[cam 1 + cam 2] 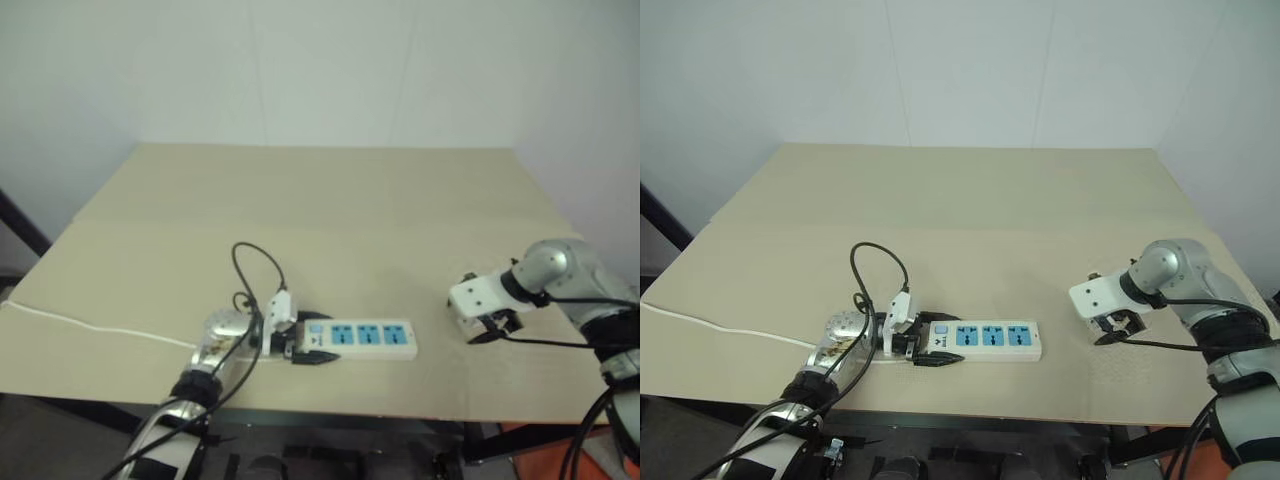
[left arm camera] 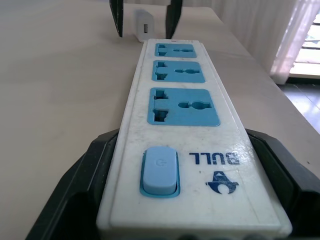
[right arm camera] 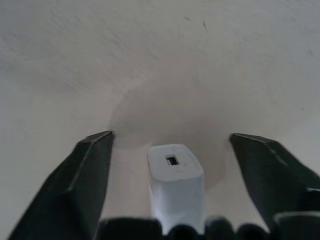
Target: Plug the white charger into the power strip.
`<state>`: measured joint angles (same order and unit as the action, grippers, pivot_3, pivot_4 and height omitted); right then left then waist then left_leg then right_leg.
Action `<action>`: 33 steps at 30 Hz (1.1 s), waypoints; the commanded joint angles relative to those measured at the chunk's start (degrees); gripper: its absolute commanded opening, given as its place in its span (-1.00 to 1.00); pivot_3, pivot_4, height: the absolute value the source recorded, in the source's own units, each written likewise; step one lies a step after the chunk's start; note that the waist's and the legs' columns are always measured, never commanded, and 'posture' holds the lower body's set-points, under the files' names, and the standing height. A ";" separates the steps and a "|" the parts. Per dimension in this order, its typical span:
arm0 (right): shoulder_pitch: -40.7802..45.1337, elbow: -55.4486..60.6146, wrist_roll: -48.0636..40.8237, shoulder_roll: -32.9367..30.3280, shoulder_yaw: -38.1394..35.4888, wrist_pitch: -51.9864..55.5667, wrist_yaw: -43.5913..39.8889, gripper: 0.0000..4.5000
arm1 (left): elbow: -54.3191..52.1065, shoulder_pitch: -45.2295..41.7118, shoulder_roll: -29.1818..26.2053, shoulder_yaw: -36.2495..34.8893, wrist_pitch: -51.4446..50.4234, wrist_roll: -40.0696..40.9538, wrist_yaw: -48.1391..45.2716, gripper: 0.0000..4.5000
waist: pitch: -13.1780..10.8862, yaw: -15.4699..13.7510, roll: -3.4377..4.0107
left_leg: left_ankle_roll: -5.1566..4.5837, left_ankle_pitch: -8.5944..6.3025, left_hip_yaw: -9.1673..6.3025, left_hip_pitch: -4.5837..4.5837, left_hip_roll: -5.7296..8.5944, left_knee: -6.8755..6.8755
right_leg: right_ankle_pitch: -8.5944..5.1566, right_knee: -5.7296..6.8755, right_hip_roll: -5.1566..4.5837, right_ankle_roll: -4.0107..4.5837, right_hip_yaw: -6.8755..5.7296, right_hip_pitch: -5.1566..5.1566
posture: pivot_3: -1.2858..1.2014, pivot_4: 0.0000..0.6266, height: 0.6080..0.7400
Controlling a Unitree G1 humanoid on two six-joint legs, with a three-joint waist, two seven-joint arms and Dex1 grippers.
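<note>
The power strip (image 1: 365, 338) is a long white bar with three blue socket faces (image 2: 182, 106), lying near the table's front edge. My left gripper (image 1: 308, 340) is shut on its switch end, one black finger pressed against each long side (image 2: 75, 190). The white charger (image 3: 175, 175) stands on the table off the strip's far end, a small port on its side face, towards the strip. My right gripper (image 3: 171, 136) points down over it, open, with a gap between each finger and the charger. The left wrist view also shows the charger (image 2: 143, 26) between two black fingers (image 2: 116, 17).
The tan table (image 1: 300, 200) is bare behind the strip. A thin white cord (image 1: 90, 325) runs from the strip's switch end off the left edge. A black cable loop (image 1: 255, 262) rises from my left wrist. The table's right edge lies close beyond my right gripper.
</note>
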<state>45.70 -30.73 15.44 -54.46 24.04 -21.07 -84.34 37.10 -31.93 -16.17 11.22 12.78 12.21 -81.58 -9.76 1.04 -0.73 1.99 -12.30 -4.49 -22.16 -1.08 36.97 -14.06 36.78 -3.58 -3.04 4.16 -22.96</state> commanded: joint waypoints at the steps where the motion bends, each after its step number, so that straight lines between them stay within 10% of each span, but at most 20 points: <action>1: 0.67 0.16 0.89 0.28 -0.08 -0.15 -0.31 0.33 | 1.68 1.27 0.04 3.29 -1.36 -2.85 -1.49 0.48 | 0.00 0.08 0.00 | 0.00 0.00 0.00 0.03 0.00 0.00 | 0.00 0.00 0.01 0.00 0.00 0.03 | 0.03 -0.52 1.00; 7: 0.66 -1.59 2.96 0.15 0.05 -1.39 0.94 -0.49 | 0.79 2.02 0.02 3.27 -1.83 -2.82 -1.32 0.48 | 0.00 0.11 0.00 | 0.00 0.00 -0.01 0.25 -0.01 0.00 | -0.07 -0.04 0.01 -0.10 -0.02 0.29 | 0.03 -0.52 1.00; 18: 2.04 0.86 -1.68 1.97 -3.31 1.12 -0.32 -0.49 | -0.07 2.62 0.04 3.08 -2.45 -2.69 -0.93 0.48 | 0.00 0.30 -0.03 | -0.01 -0.01 -0.02 0.65 -0.01 -0.03 | -0.15 -0.08 0.01 -0.20 -0.02 0.69 | 0.03 -0.52 1.00; 27: 0.45 26.67 -40.58 10.58 -24.04 48.60 3.10 -0.49 | -0.60 3.02 -0.31 3.24 -2.99 -2.78 -1.13 0.48 | 0.01 -0.30 -0.06 | -0.04 -0.03 -0.19 0.53 -0.01 -0.08 | 0.06 -0.08 0.00 0.23 -0.14 0.66 | 0.03 -0.52 1.00; 33: -11.48 39.56 -48.27 21.72 -28.44 56.86 19.99 -0.49 | -0.48 2.62 -1.06 3.38 -3.11 -2.72 -1.60 0.48 | 0.20 -0.08 -0.35 | -0.10 -0.08 -0.19 0.46 -0.01 -0.07 | -0.14 -0.08 0.00 -0.05 -0.16 0.60 | 0.03 -0.52 1.00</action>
<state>34.45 4.51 -30.77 -34.26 -2.93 35.52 -68.85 34.75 -30.74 -16.91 12.16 11.24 11.59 -81.85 -9.55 0.96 -1.08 1.88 -12.39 -4.68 -21.68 -1.11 36.90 -14.26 36.76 -3.55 -3.17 4.00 -22.38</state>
